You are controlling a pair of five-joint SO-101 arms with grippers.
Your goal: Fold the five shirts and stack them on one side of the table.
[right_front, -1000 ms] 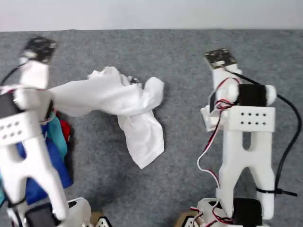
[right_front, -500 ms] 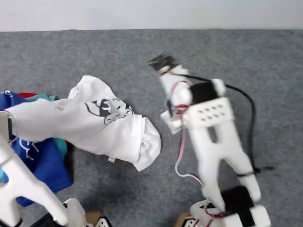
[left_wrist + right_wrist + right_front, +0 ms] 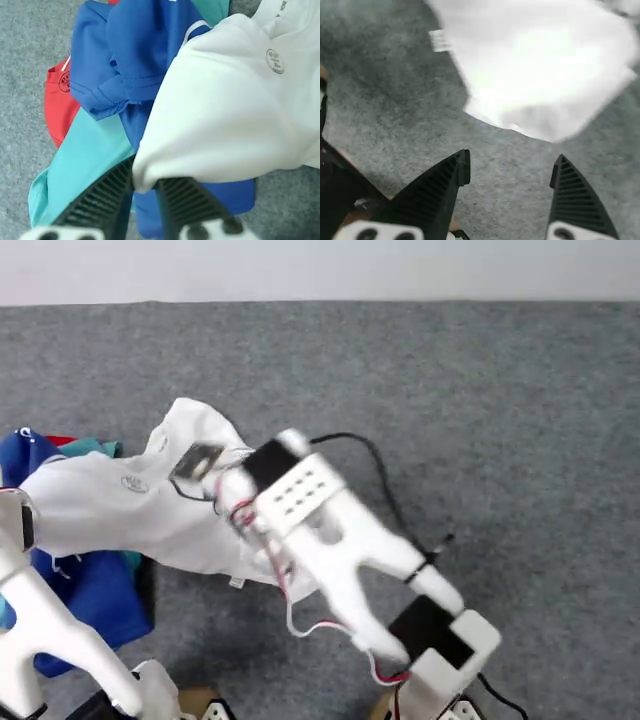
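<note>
Clamping the white shirt (image 3: 225,115) in my left pincer (image 3: 145,175) over the coloured shirts (image 3: 125,60), right pincer (image 3: 512,170) spread above its free edge on the counter (image 3: 500,390), I judge a short grab could bunch it.

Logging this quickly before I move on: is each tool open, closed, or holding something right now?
Left tool: closed on the white shirt.
Right tool: open, holding nothing, over the table near the shirt's edge.

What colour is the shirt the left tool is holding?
White shirt, clearest in the left wrist view.
</note>
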